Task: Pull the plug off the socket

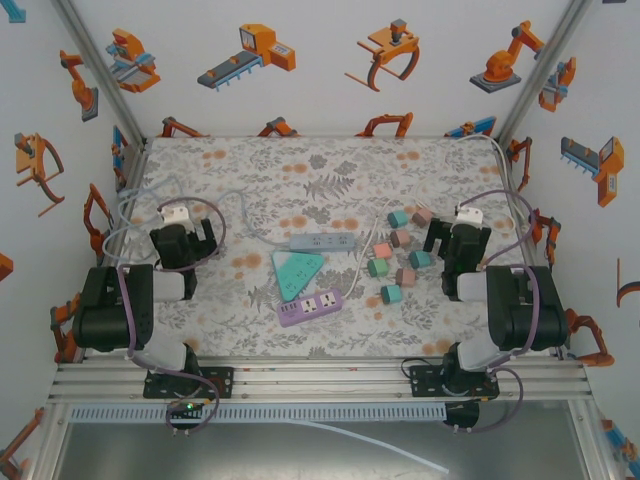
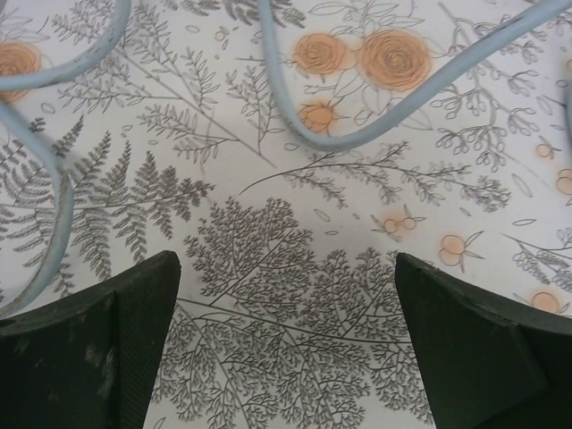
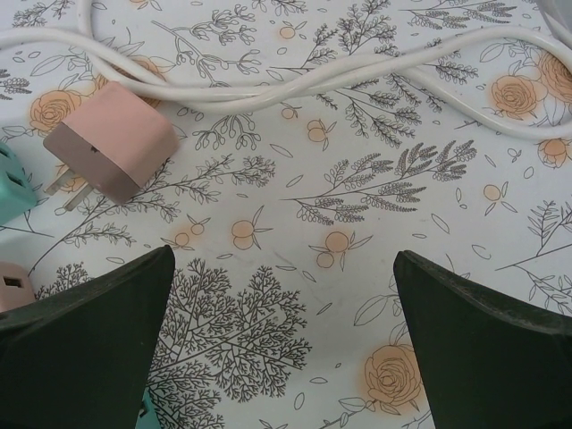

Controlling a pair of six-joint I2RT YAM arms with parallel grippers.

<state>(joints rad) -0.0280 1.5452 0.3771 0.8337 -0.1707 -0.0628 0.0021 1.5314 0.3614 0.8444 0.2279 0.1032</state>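
A grey-blue power strip (image 1: 323, 243), a teal triangular socket block (image 1: 297, 272) and a purple power strip (image 1: 311, 307) lie mid-table. Several loose pink and teal plug adapters (image 1: 400, 255) lie right of them; I cannot tell whether any plug sits in a socket. My left gripper (image 1: 185, 236) (image 2: 286, 268) hangs open over bare cloth, left of the strips. Also open, my right gripper (image 1: 457, 238) (image 3: 281, 264) hovers just right of the adapters. In the right wrist view a pink adapter (image 3: 112, 138) lies on its side, prongs showing, ahead and left of the fingers.
A pale blue cable (image 2: 357, 134) (image 1: 235, 205) loops across the cloth ahead of the left gripper. A white cable (image 3: 295, 85) runs across beyond the right gripper. Teal adapters (image 3: 9, 183) and a pink one (image 3: 7, 286) sit at that view's left edge. Walls enclose the table.
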